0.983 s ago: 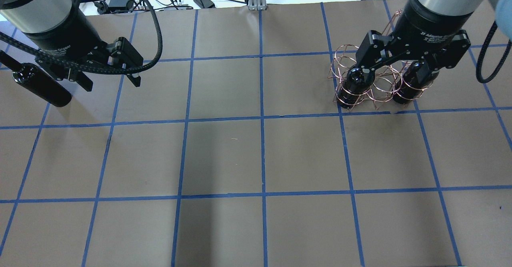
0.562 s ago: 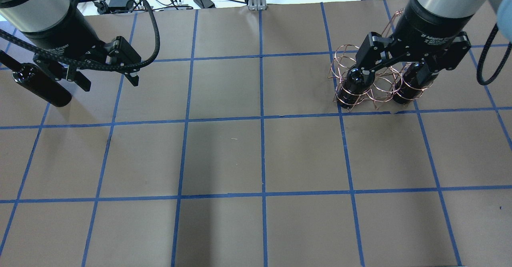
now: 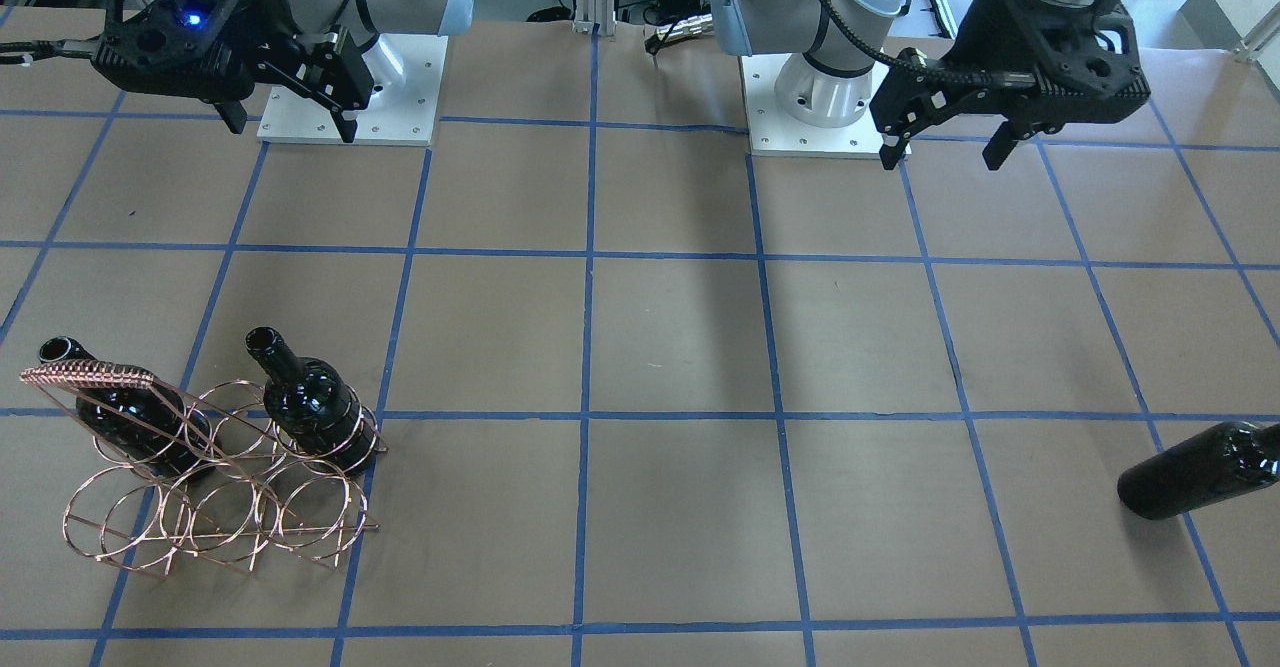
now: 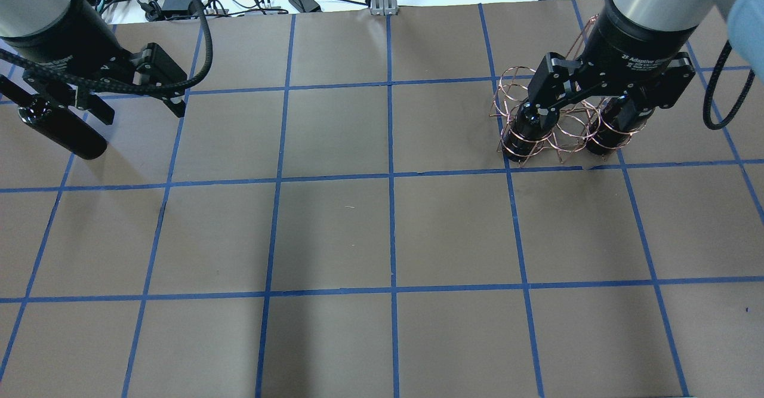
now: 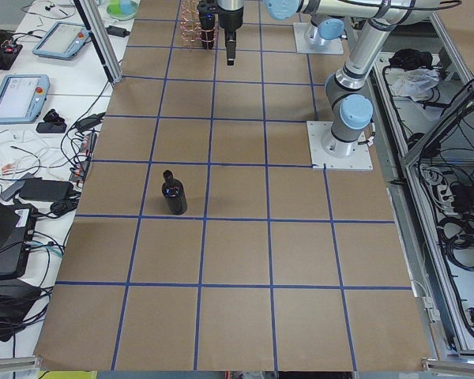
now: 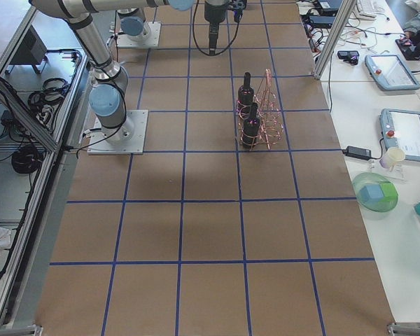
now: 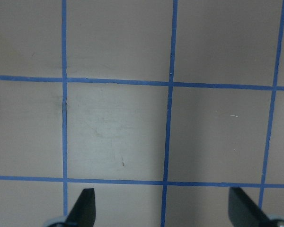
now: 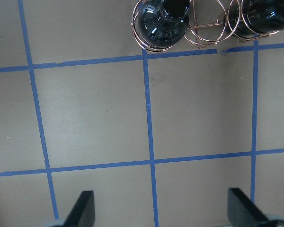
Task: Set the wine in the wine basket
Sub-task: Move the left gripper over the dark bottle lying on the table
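Left pincer (image 4: 142,111), upper left, hangs apart and empty. Beside it, the shiny black glass wine bottle (image 4: 65,135) looks heavy, slippery, breakable; grab its fat middle.

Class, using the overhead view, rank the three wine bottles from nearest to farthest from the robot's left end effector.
1. The loose bottle, far left, beside the left end effector.
2. The basket bottle nearer the table's middle, in the wine basket on the right.
3. The basket bottle farthest right, at the basket's other end.
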Robot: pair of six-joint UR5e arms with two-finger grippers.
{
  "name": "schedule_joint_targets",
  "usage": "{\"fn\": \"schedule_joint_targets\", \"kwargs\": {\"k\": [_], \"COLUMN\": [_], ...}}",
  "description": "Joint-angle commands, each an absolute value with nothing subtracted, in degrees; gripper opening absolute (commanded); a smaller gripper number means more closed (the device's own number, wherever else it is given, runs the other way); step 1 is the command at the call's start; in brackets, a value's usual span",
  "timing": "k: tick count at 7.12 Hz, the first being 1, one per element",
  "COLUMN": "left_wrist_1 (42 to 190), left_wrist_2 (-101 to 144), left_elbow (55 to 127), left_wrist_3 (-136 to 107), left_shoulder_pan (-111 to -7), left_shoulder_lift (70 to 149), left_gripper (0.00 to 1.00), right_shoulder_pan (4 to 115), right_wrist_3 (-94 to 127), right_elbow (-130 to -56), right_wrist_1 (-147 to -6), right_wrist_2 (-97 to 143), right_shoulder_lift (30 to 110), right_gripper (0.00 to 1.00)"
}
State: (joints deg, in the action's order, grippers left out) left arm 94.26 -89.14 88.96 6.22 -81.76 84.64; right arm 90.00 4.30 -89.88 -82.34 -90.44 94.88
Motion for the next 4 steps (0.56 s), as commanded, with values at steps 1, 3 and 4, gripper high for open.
{"fn": "schedule_joint_targets", "kwargs": {"k": [1,3,4], "left_wrist_1": [92.73,92.03,92.20], "left_wrist_2": [-89.21,-88.94,-89.64], "left_elbow": [88.86,86.68,83.53], "left_wrist_3": [9.84,11.50,17.26], "left_shoulder_pan": [-77.89,-70.70,-68.05], "left_shoulder_lift": [84.90,86.82,89.01], "left_gripper": [1.00,1.00,1.00], "right_shoulder_pan": [90.00,90.00,90.00], "right_wrist_3": [4.22,4.04,3.78], "right_elbow": [-89.91,-89.48,-89.56], "right_wrist_1": [-82.35,-82.35,-83.48], "right_wrist_2": [-90.96,-91.14,-90.88], "right_shoulder_lift": [93.52,95.96,97.89], "right_gripper": [1.00,1.00,1.00]}}
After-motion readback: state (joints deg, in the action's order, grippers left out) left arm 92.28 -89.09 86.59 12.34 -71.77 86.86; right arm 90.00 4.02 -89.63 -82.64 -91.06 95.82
